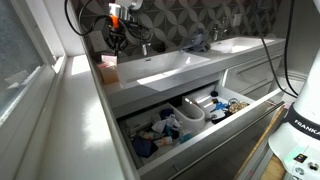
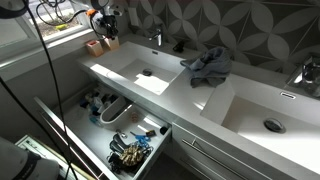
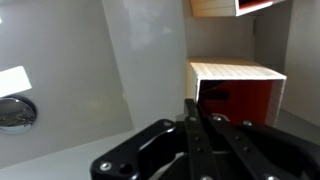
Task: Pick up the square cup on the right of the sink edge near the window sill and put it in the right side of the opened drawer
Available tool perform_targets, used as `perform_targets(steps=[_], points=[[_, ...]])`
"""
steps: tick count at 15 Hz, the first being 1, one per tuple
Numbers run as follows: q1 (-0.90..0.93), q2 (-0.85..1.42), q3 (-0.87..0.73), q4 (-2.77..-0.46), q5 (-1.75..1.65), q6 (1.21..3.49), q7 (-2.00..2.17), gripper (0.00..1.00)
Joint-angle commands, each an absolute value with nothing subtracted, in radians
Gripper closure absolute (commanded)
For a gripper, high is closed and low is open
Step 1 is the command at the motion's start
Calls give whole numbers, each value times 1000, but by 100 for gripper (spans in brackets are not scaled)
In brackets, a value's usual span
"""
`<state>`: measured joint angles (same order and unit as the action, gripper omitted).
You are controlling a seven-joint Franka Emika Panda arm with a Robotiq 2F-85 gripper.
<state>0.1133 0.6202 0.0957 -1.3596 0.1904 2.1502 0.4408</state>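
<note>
Two square cups stand beside the sink point(image 2: 160, 82); the tool point(image 3: 196, 118) is closing on the rim of one, jaws nearly together.

Blurred and cropped by the bottom edge: end effector point(image 3: 192, 102). Cut by the top edge above it: wooden object point(image 3: 225, 6).

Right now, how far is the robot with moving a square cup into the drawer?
Done: the drawer stands open. In hand: the gripper, jaws nearly shut, is closing on the rim of a square cup, which sits on the sink edge. Left: grasp the cup, carry it over, set it in the drawer's right side.
</note>
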Motion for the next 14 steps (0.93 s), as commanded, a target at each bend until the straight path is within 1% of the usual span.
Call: perform_targets(steps=[1, 4, 9, 14], points=[[121, 617, 82, -1338, 212, 2095, 438, 100], [106, 524, 76, -1429, 224, 2101, 440, 99], [77, 306, 38, -1674, 226, 2145, 445, 99], [59, 115, -3, -1922, 249, 2234, 558, 99]])
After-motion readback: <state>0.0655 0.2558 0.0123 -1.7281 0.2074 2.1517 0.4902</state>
